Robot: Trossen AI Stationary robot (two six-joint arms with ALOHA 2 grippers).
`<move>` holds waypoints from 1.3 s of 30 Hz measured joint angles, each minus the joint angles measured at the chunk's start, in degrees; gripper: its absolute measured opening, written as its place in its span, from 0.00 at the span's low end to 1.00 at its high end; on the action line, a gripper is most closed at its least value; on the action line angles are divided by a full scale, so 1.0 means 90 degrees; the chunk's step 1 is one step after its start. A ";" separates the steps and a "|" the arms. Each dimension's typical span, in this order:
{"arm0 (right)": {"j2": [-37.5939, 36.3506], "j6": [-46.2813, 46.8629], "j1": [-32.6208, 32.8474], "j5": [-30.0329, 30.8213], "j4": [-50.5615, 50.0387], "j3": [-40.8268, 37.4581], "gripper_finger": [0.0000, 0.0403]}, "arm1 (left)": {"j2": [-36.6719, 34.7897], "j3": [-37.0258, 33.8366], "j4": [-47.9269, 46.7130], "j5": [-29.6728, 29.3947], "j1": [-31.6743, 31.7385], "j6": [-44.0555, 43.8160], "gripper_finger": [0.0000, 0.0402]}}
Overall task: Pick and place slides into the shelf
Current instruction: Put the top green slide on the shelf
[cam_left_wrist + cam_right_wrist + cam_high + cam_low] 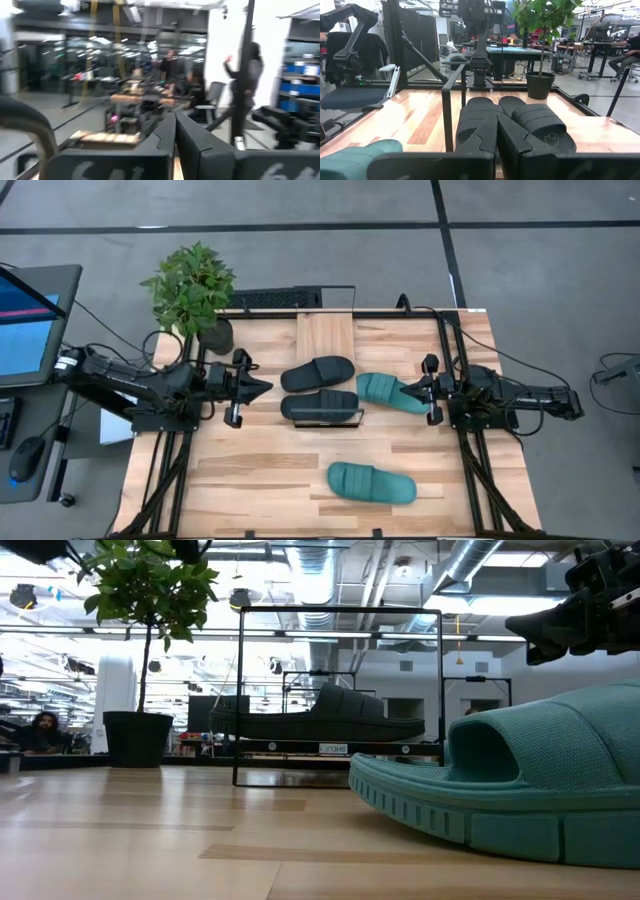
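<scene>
Two black slides (318, 372) (320, 405) lie side by side across the light-wood shelf (326, 332), between its black wire end frames; they also show in the right wrist view (530, 120). One teal slide (385, 390) lies on the table right of the shelf. The other teal slide (372, 483) lies near the front edge and shows large in the low view (520, 780). My left gripper (265, 388) is shut and empty, left of the shelf, pointing at it. My right gripper (404, 390) is shut and empty, raised over the right teal slide's end (355, 155).
A potted plant (198, 290) stands at the table's far left corner, with a keyboard (272, 300) beyond the far edge. A monitor (25, 320) stands off the table's left side. Bare tabletop (250, 470) lies at the front left. People show in the room behind.
</scene>
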 joint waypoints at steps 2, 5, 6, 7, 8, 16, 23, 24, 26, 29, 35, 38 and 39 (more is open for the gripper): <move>0.0002 0.0000 0.0000 -0.0002 0.0002 0.0001 0.00 | 0.0005 -0.0223 0.0183 -0.0427 -0.0118 -0.0069 0.00; 0.0002 0.0088 0.0000 -0.0001 0.0002 -0.0001 0.00 | -0.0006 -0.0532 0.0660 -0.0757 -0.0303 -0.0072 0.00; 0.0000 0.0198 0.0000 -0.0002 0.0004 0.0002 0.00 | -0.0038 -0.0610 0.0661 -0.0878 -0.0349 -0.0074 0.00; 0.0002 0.0355 0.0000 0.0001 0.0017 0.0002 0.00 | -0.0107 -0.0706 0.0624 -0.0998 -0.0411 -0.0078 0.00; 0.0002 0.0546 0.0000 0.0014 0.0064 0.0002 0.00 | -0.0178 -0.0803 0.0616 -0.1091 -0.0462 -0.0085 0.00; 0.0000 0.1552 -0.0006 0.0382 0.0143 -0.0001 0.00 | -0.0870 -0.1555 0.0835 -0.1393 -0.0897 -0.0339 0.00; 0.0002 0.1554 -0.0007 0.0642 0.0119 0.0000 0.00 | -0.1607 -0.2298 0.1026 -0.1748 -0.1075 -0.0563 0.00; 0.0002 0.1554 -0.0007 0.0642 0.0108 0.0002 0.00 | -0.1692 -0.2388 0.1116 -0.1750 -0.1075 -0.0597 0.00; 0.0002 0.1554 -0.0007 0.0642 0.0095 0.0002 0.00 | -0.1885 -0.2543 0.1192 -0.1718 -0.1075 -0.0606 0.00; 0.0002 0.1554 -0.0007 0.0642 0.0090 0.0000 0.00 | -0.2152 -0.2696 0.1157 -0.1603 -0.1075 -0.0617 0.00; 0.0002 0.1554 -0.0027 0.0642 0.0087 0.0002 0.00 | -0.2555 -0.2695 0.0507 -0.1173 -0.1075 -0.0656 0.00; 0.0001 0.1469 -0.0031 0.0642 0.0078 0.0002 0.00 | -0.2613 -0.2695 0.0395 -0.0825 -0.1075 -0.0665 0.00; 0.0002 0.1369 -0.0033 0.0642 0.0055 0.0002 0.00 | -0.2613 -0.2695 0.0379 -0.0762 -0.1078 -0.0698 0.00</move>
